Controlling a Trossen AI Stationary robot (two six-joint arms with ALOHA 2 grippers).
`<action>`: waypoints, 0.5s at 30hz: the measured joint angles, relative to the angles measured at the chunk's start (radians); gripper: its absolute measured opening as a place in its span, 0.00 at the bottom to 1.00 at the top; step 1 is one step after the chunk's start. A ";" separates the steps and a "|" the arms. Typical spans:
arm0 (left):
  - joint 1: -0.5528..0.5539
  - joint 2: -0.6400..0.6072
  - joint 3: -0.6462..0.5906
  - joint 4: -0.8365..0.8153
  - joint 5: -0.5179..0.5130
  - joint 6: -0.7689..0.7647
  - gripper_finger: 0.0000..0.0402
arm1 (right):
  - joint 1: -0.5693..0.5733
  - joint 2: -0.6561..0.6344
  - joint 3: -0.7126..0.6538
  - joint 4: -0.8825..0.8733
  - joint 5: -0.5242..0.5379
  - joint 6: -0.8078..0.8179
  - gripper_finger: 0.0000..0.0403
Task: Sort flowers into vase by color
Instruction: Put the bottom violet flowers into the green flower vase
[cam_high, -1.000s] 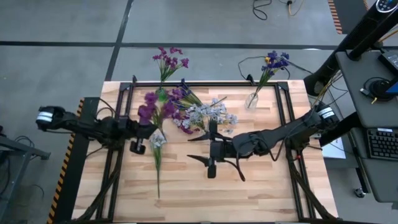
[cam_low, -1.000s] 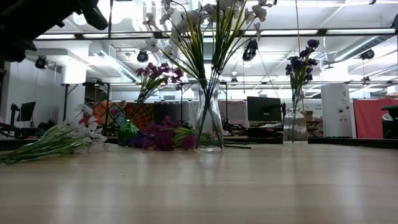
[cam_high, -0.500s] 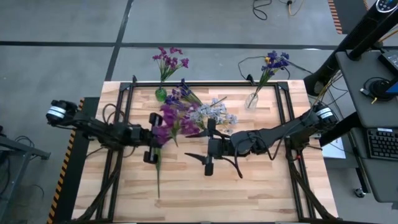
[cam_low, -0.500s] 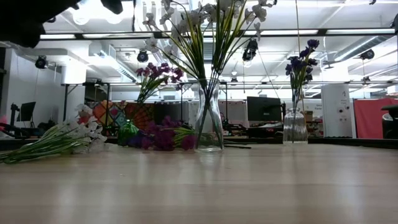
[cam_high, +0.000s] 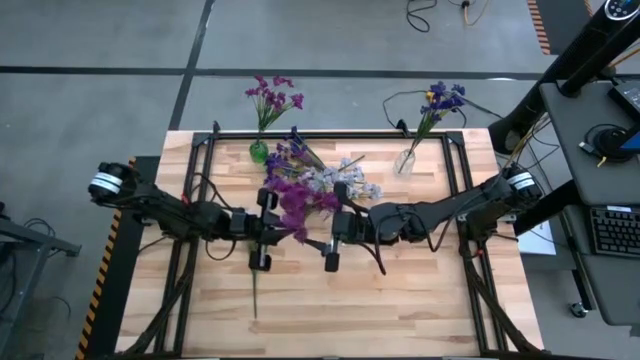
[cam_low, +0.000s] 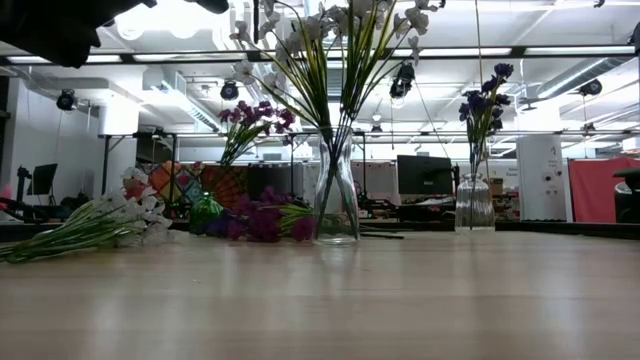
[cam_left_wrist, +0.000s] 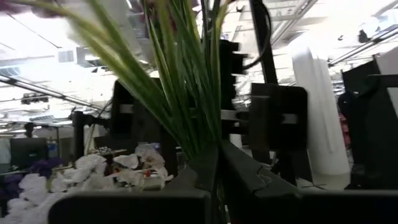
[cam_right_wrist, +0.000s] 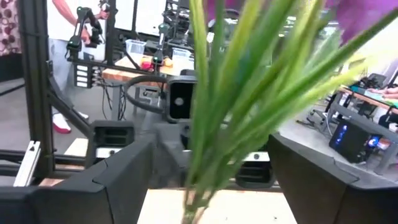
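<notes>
Though crowded at the middle, reads clearly from above: light wooden slat table (cam_high: 430, 300) first; two dark arms nose to nose over its centre, left gripper (cam_high: 272, 229) from the left, right gripper (cam_high: 322, 236) from the right, just beside each other; tall clear glass vase (cam_low: 336, 205) of pale white-lavender blossoms just beyond them near mid-table; small green vase (cam_high: 259, 152) with magenta blooms and slim clear bottle vase (cam_high: 404, 160) with blue-violet blooms at the far edge; loose white spray (cam_low: 80, 230) lying flat on the wood towards the left side.

Held up off the table between both grippers: magenta-purple artificial flower spray (cam_high: 296, 195), bushy blossom cluster on top, thin green stems (cam_left_wrist: 186, 93) bunched below; left fingers (cam_left_wrist: 249, 180) pressed together, pinching those stems low down; right fingers (cam_right_wrist: 118, 180) spread wide, one either side of the same stems, no contact as far as can be told.

Key relation: stem axis apparently near upright through the right gap, crosswise to the closing direction, so well placed for a handover; green vase nearer the left arm, bottle vase nearer the right.

Probably the transfer step; likely risk: fanned stems, some missing the pinch.
</notes>
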 joint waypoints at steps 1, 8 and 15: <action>-0.001 0.002 0.002 -0.002 0.000 -0.002 0.00 | -0.001 0.000 0.000 0.000 0.000 0.000 0.74; -0.001 0.005 0.007 -0.002 0.002 -0.008 0.00 | -0.001 0.000 0.000 0.001 -0.009 -0.006 0.60; -0.001 0.005 0.007 0.000 0.002 -0.015 0.00 | -0.001 0.000 0.000 0.001 -0.012 -0.019 0.35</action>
